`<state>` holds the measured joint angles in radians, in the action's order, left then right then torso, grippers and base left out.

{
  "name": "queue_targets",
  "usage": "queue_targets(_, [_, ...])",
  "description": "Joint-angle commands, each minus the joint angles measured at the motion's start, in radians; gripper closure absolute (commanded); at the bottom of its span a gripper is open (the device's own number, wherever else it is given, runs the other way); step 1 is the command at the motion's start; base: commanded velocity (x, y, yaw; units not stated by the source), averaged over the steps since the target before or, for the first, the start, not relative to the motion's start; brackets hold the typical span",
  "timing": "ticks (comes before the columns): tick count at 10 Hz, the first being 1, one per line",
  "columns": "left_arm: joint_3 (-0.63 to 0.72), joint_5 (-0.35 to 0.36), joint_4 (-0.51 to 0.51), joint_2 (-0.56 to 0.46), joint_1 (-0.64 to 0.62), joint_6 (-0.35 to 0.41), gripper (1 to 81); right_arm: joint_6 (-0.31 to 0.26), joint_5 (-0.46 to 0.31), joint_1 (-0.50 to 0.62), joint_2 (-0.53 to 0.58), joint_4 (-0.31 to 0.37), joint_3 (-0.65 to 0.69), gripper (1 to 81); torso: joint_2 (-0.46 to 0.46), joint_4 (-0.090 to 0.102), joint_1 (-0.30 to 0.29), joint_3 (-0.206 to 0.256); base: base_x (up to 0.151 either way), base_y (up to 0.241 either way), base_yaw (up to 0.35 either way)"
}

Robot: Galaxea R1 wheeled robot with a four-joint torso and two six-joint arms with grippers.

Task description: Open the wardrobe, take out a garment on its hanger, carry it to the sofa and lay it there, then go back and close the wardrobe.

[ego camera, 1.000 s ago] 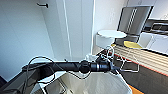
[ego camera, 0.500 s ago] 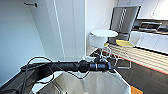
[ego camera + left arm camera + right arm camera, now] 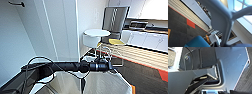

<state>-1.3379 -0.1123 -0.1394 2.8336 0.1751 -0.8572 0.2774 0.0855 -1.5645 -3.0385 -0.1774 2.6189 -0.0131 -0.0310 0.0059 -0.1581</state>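
A pale surface lies stiff and flat below the left arm (image 3: 62,67) in the head view; we take it for the robot's own base. The left claw (image 3: 110,65) sits at the end of that arm, level across the picture. It is nearly together, but we cannot tell the state of the right claw.

Handling, as we judge it:
- The garment is thin, light and limp. It will swing and fold when the robot turns, and it offers no firm place to grip.
- The hanger is the stiff part. We take the pale curved bar close to the left wrist camera for the hanger (image 3: 221,18). Hold should be taken there, near the hook, so that both shoulders stay level.
- The hanger looks smooth, so a loose hold may let it slip or tilt.

A blue padded form (image 3: 196,41) lies low in the left wrist view, on dark carpet (image 3: 179,27); whether it is the sofa we cannot tell.

Against the earlier pictures, the white chair (image 3: 96,37) and the fridge (image 3: 116,20) stand further to the picture's left. We read this as the camera turning. The arm holds the same pose.
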Motion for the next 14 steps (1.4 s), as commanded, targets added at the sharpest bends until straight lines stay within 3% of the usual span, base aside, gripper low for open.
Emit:
queue_targets(1, [0.025,0.033,-0.028,0.012,-0.185,0.018,81.1,-0.003,-0.056,0.022,-0.007,-0.005,-0.008,1.0,0.000,0.000,0.000,0.000,0.000,0.000,-0.196])
queue_targets(5, [0.012,0.034,-0.022,-0.035,-0.188,0.018,81.1,-0.003,-0.056,0.022,-0.007,-0.007,-0.008,1.0,0.000,0.000,0.000,0.000,0.000,0.000,-0.196])
queue_targets(14, [0.040,0.033,-0.028,0.004,-0.188,0.018,81.1,-0.004,-0.056,0.023,-0.007,-0.008,-0.008,1.0,0.000,0.000,0.000,0.000,0.000,0.000,-0.196])
